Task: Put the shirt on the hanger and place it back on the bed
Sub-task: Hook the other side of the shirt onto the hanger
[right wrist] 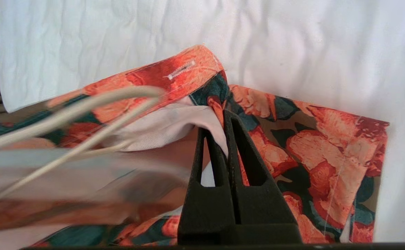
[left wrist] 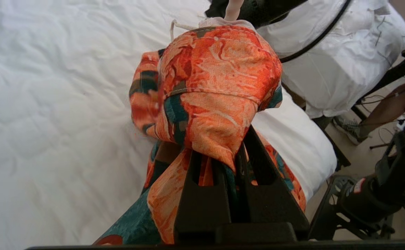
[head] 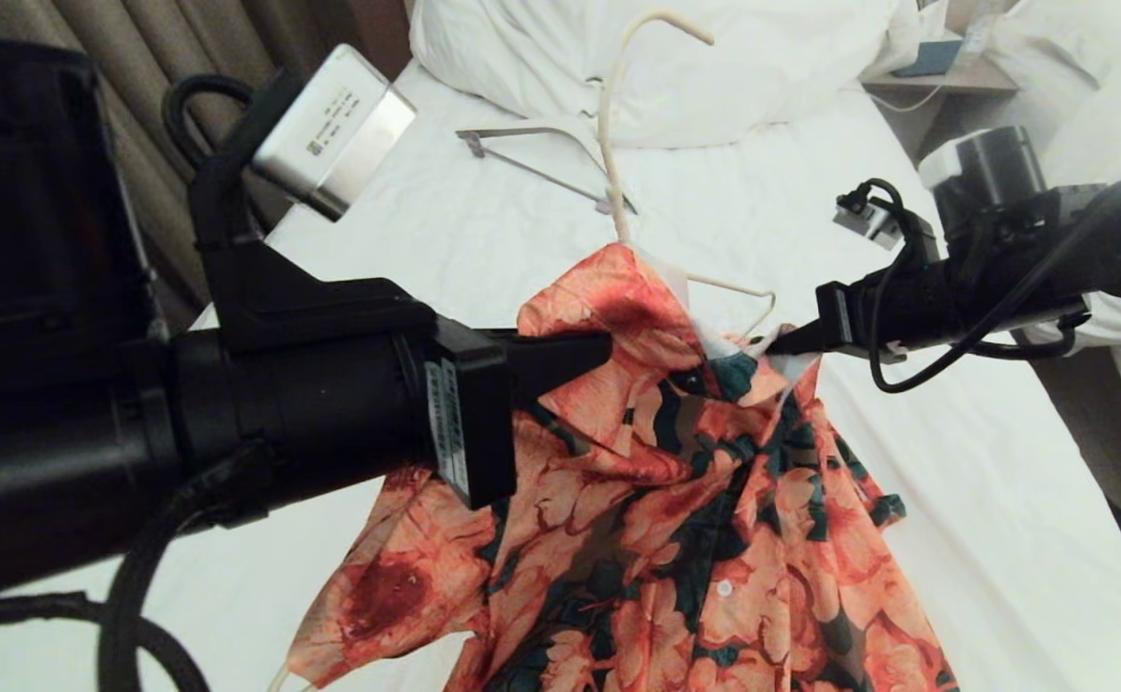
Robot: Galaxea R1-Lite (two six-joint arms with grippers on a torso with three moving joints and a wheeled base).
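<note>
Head view: hanging above the bed (head: 791, 538), nearest the camera, the shirt (head: 657, 538), coral-orange flowers over dark green and brown, hem spilling low, a white button showing on the placket. Draping over the thin cream-white hanger (head: 611, 115) at the collar, pale lining peeking out, hook rising toward the bunched white duvet (head: 676, 67). Reaching in level from the left, the left gripper (head: 599, 351), pressed together and pinching the shirt's shoulder fabric; in the left wrist view, bunching the cloth into a rounded lump over the fingers (left wrist: 202, 180). Coming in level from the right, the right gripper (head: 786, 341), clamped on the collar edge beside the pale lining. Lying flat farther up the sheet, a second hanger with a grey bar (head: 541, 163).
</note>
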